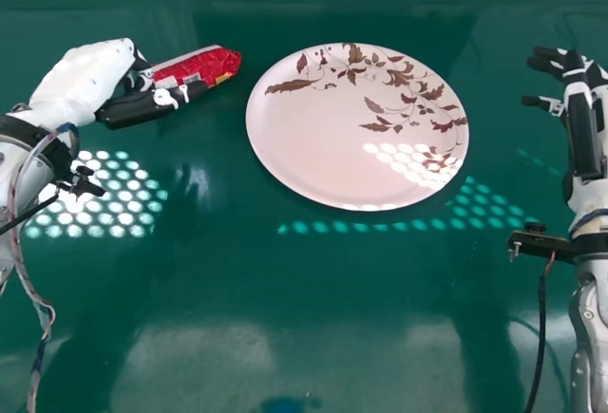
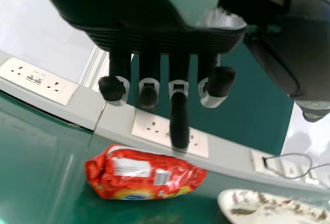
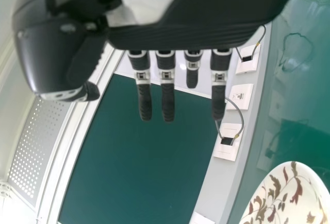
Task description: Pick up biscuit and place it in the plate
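Biscuit packet (image 1: 221, 64) upper L of frame, long axis approx. horiz., just R of nearer L hand (image 1: 87, 76); fingers apart, unclamped.

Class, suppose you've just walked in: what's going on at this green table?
A robot appears to be going for a red biscuit packet. Its left hand is right by the packet, but doesn't appear to have hold of it. The flowered plate sits to the packet's right in the head view, and the packet isn't on it yet. The right hand is idle beyond the plate.
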Controlling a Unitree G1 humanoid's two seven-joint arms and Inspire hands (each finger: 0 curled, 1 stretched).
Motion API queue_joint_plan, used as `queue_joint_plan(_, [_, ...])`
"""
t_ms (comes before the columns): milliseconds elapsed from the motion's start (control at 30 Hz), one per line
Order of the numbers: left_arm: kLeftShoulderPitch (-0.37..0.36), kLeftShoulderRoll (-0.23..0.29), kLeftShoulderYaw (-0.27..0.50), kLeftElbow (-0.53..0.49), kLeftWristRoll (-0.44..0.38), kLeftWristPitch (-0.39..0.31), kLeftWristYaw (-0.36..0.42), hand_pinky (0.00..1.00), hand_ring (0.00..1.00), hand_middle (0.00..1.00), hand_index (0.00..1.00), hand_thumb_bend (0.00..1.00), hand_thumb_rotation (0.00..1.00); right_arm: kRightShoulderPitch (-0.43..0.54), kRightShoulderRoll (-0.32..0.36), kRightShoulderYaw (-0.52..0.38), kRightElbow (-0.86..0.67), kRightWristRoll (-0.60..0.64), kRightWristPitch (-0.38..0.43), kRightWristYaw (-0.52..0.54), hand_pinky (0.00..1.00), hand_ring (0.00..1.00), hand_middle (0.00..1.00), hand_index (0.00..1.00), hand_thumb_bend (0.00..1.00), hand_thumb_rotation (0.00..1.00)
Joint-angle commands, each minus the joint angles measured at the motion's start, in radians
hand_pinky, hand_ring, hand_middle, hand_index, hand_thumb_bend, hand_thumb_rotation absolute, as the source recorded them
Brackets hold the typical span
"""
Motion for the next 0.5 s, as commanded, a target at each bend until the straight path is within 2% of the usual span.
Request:
queue_joint_plan(0, [-0.014,0.022,-0.017,0.005,0.013,0.000,-0.012,0.00,0.93,0.93,0.00,1.00,0.42,0.016,-0.011,-0.015,-0.017,0.011,-0.005,0.003,0.67,0.75,0.77,0.76,0.57,0.33])
queue_joint_plan(33, [-0.016,0.026,-0.019,0.008,0.018,0.002,-0.016,0.00,0.93,0.93,0.00,1.00,0.42,0.017,-0.011,-0.016,-0.018,0.010,-0.004,0.002,0.67,0.75,0.77,0.76,0.58,0.34])
queue_joint_plan(67, [-0.019,0.032,-0.020,0.009,0.021,0.005,-0.020,0.00,0.93,0.93,0.46,1.00,0.42,0.018,-0.011,-0.016,-0.019,0.008,-0.003,0.001,0.67,0.76,0.78,0.76,0.58,0.34])
queue_joint_plan(100, [-0.022,0.037,-0.021,0.009,0.023,0.008,-0.023,0.00,0.93,0.93,0.70,1.00,0.41,0.020,-0.011,-0.017,-0.020,0.007,-0.002,0.001,0.68,0.76,0.78,0.76,0.58,0.34])
queue_joint_plan(133, [-0.025,0.043,-0.022,0.011,0.025,0.007,-0.024,0.00,0.94,0.93,0.85,1.00,0.41,0.021,-0.010,-0.017,-0.021,0.005,-0.002,-0.001,0.68,0.76,0.78,0.76,0.58,0.34])
queue_joint_plan(167, [-0.028,0.049,-0.024,0.014,0.031,0.005,-0.023,0.40,0.93,0.93,0.90,1.00,0.41,0.022,-0.010,-0.017,-0.024,0.003,0.002,-0.003,0.68,0.76,0.77,0.76,0.58,0.34])
queue_joint_plan(200, [-0.032,0.054,-0.025,0.015,0.038,0.007,-0.022,0.61,0.93,0.93,0.93,1.00,0.41,0.023,-0.008,-0.017,-0.029,0.005,0.006,-0.002,0.68,0.76,0.77,0.76,0.58,0.34])
queue_joint_plan(233, [-0.034,0.057,-0.024,0.017,0.042,0.007,-0.019,0.72,0.93,0.94,0.94,1.00,0.41,0.025,-0.007,-0.017,-0.032,0.006,0.008,-0.002,0.67,0.76,0.78,0.77,0.58,0.34])
queue_joint_plan(267, [-0.037,0.060,-0.022,0.020,0.045,0.005,-0.013,0.79,0.94,0.95,0.96,1.00,0.42,0.026,-0.006,-0.017,-0.034,0.008,0.008,-0.002,0.67,0.75,0.77,0.76,0.58,0.34])
queue_joint_plan(300, [-0.040,0.062,-0.018,0.024,0.046,0.003,-0.007,0.81,0.94,0.96,0.96,1.00,0.42,0.026,-0.005,-0.018,-0.034,0.011,0.005,0.000,0.67,0.75,0.77,0.76,0.58,0.33])
queue_joint_plan(467, [-0.059,0.078,-0.004,0.023,0.057,-0.005,0.020,0.86,0.97,0.98,0.98,1.00,0.40,0.033,-0.005,-0.020,-0.042,0.012,0.011,0.001,0.65,0.74,0.77,0.77,0.58,0.32])
